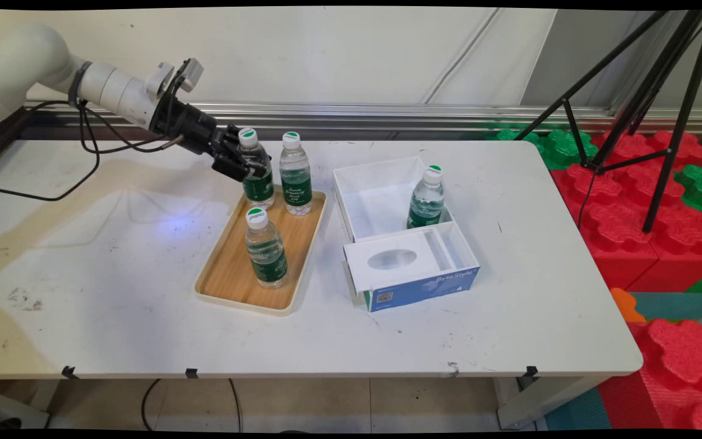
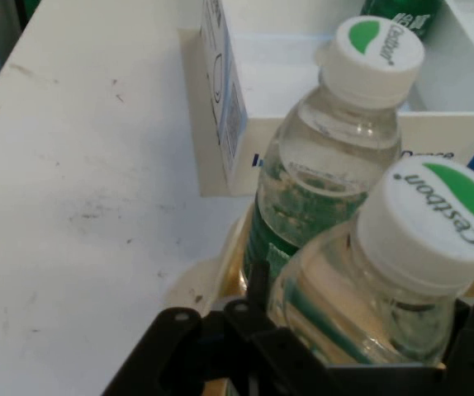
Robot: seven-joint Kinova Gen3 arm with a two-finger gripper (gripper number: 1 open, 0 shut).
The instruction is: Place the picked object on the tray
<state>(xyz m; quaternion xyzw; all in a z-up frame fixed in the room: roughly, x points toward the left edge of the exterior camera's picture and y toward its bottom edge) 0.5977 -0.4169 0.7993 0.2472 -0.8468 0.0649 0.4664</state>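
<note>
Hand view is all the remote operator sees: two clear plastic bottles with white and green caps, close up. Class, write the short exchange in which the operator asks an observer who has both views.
Operator: How many bottles stand on the tray?
Observer: Three. Besides your two, a third clear plastic water bottle with a green label stands alone at the near end of the light wooden rectangular tray.
Operator: Is the box beyond them empty?
Observer: No. A fourth bottle of the same kind stands upright in the far compartment of the white open-topped box with a blue front. The black tool is at the far left bottle on the tray.
</note>
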